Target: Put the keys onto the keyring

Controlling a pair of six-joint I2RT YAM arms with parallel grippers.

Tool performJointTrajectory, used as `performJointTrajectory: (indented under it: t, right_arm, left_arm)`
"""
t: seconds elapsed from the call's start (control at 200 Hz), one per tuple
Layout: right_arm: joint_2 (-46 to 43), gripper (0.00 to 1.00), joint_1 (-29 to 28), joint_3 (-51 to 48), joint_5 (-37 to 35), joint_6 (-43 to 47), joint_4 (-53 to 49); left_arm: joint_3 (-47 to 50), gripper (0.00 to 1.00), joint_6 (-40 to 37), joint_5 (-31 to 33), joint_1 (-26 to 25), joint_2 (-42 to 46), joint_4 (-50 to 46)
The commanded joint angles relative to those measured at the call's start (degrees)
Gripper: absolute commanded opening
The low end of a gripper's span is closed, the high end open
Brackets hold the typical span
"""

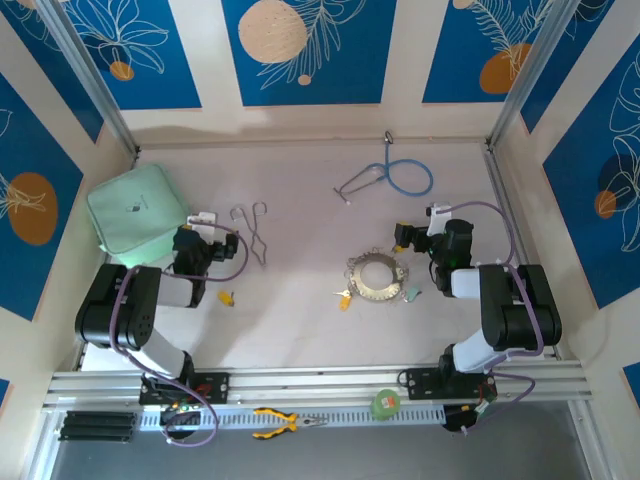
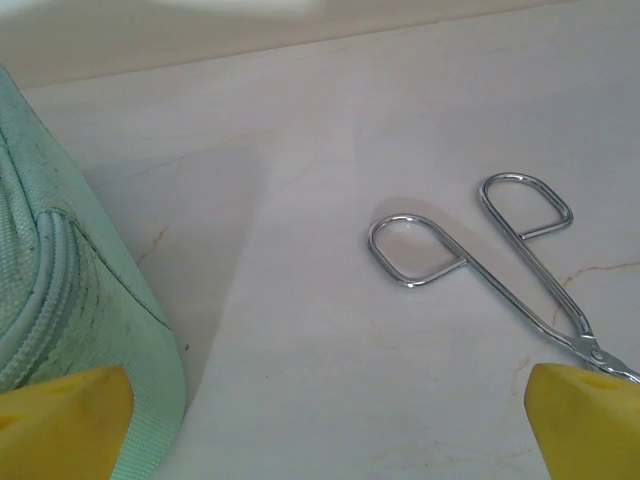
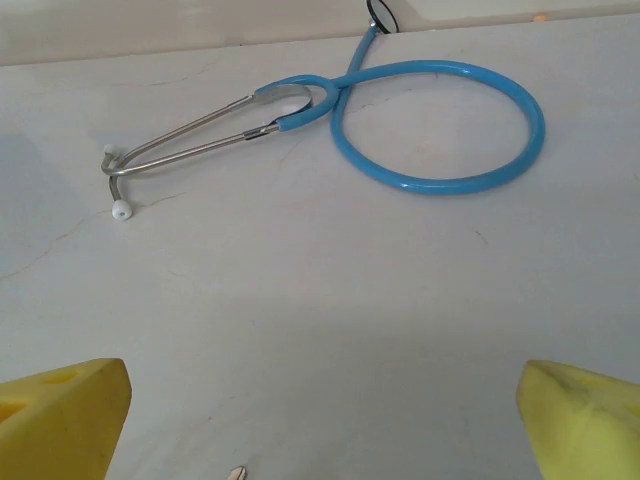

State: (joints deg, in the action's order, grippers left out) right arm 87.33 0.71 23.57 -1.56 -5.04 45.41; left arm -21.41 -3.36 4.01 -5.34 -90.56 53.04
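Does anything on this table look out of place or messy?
One yellow key lies alone beside the left arm, far from the keyring, where another yellow key and a teal key sit. Nothing looks spilled or broken.

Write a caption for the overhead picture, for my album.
Two robot arms face a silver keyring, loose yellow keys, forceps, a blue stethoscope and a mint pouch.

Not finding any words or numbers to read here. Spotting one tiny dark mark on the green bag (image 1: 137, 212), looking far too small to make out. Seeing only leaf and circle drawings on the blue wall panels (image 1: 340, 72).
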Motion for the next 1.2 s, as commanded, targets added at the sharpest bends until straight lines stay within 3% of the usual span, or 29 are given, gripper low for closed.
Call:
performJointTrajectory:
  t: [0.0, 0.68, 0.735, 0.825, 0.99, 1.195]
  right_arm:
    - [-0.07, 0.99, -0.36, 0.60, -0.99, -0.32, 0.20]
    - [-0.12, 1.00, -0.01, 0.55, -0.37, -0.50, 0.18]
    - [-0.65, 0.89, -0.14, 0.62, -0.32, -0.37, -0.02]
    - [-6.22, 0.87, -1.62, 3.28, -1.55, 1.00, -9.46]
    - [-15.32, 0.87, -6.46, 11.13, -7.95, -5.65, -30.54]
    - [-18.68, 0.82, -15.77, 19.34, -13.08, -17.41, -51.96]
  left_arm:
    - [-0.06, 1.00, 0.06, -1.29, 0.94, 1.00, 0.54]
    - [-0.39, 1.00, 0.54, -2.16, 1.52, 1.01, 0.07]
    - [0.22, 1.00, 0.26, -2.32, 1.48, 1.17, 1.12]
    - [1.09, 1.00, 1.07, 0.14, 1.48, 4.68, 0.46]
    - [-3.39, 1.00, 2.62, 4.27, 1.39, 15.20, -15.66]
    - [-6.67, 1.00, 10.01, 1.07, 1.22, 26.41, -31.63]
